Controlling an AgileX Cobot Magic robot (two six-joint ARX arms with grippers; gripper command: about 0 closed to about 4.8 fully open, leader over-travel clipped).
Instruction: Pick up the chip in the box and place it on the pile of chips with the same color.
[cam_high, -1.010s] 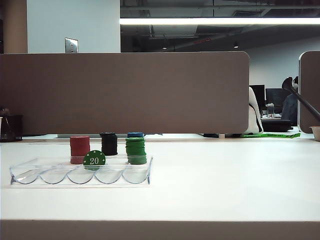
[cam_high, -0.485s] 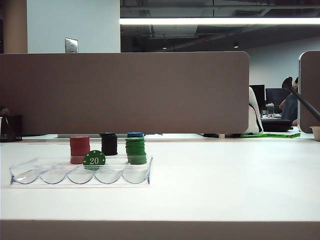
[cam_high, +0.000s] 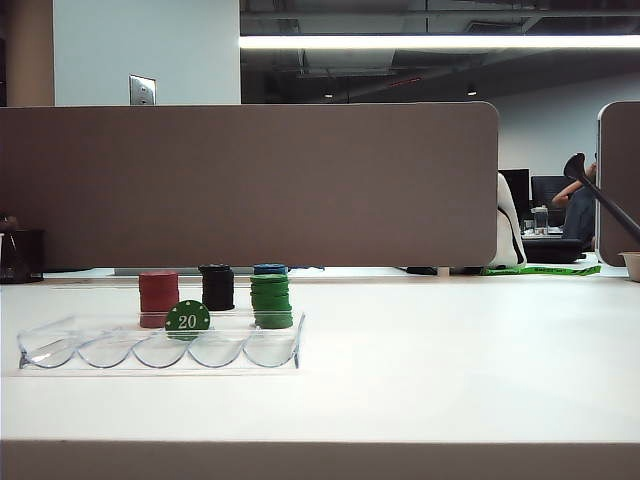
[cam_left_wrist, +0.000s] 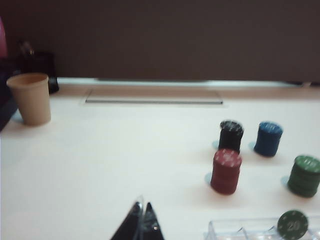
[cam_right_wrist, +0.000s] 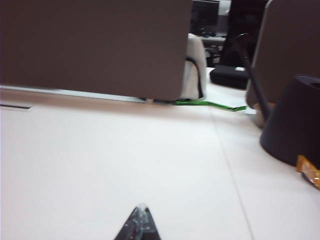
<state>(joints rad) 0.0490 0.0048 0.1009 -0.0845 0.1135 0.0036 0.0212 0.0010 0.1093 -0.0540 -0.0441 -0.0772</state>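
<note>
The dark-green chip (cam_high: 188, 318) marked "20" stands on edge in the clear box (cam_high: 160, 352), leaning in one of its grooves. Just behind the box's right end stands the green pile (cam_high: 271, 303). In the left wrist view the chip (cam_left_wrist: 292, 225) and the box (cam_left_wrist: 240, 231) sit at the frame's edge, with the green pile (cam_left_wrist: 304, 175) beyond them. My left gripper (cam_left_wrist: 142, 206) is shut and empty over bare table, well to the side of the box. My right gripper (cam_right_wrist: 141, 209) is shut and empty over bare table, with no chips in its view. Neither gripper shows in the exterior view.
A red stack (cam_high: 159, 298), a black stack (cam_high: 217, 288) and a blue stack (cam_left_wrist: 268, 138) stand behind the box. A paper cup (cam_left_wrist: 31, 98) stands far off on the left arm's side. A black cone-shaped base (cam_right_wrist: 295, 120) sits at the right arm's side.
</note>
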